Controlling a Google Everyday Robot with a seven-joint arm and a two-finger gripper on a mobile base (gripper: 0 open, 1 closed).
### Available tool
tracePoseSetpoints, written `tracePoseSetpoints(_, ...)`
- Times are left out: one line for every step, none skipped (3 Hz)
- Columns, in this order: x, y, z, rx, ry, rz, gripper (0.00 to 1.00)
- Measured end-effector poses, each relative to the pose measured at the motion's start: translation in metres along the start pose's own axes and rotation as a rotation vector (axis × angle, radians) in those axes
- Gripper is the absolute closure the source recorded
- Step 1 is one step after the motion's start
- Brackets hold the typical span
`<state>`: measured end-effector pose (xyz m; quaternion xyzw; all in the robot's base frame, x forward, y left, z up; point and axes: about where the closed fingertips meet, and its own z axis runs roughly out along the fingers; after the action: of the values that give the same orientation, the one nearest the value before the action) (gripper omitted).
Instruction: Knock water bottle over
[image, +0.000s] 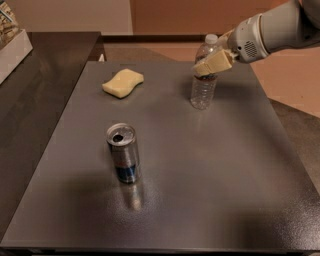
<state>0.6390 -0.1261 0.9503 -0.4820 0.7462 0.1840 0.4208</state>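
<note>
the desk (210, 170) has a dark grey, finely speckled matt top, with just enough sheen to hold a dim reflection under the can (123, 152). the can is smooth, glossy metal in silver and blue. the water bottle (202, 90) is clear, ribbed, shiny plastic with a white cap. the claw (212, 63), up against the bottle's upper part, looks like matt cream plastic. the arm (272, 30) behind it has a smooth pale-grey casing. the yellow sponge (122, 83) looks soft and dull.

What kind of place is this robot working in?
Probably an office kitchenette or test room: a gray table holds a water bottle, a drink can and a yellow sponge, beside a dark counter. The gripper is by the bottle's upper part.
</note>
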Motion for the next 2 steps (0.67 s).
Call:
tracePoseSetpoints(-0.005, 0.005, -0.006, -0.009, -0.007, -0.021, 0.64)
tracePoseSetpoints(-0.018, 0.013, -0.024, -0.014, 0.019, -0.103, 0.88)
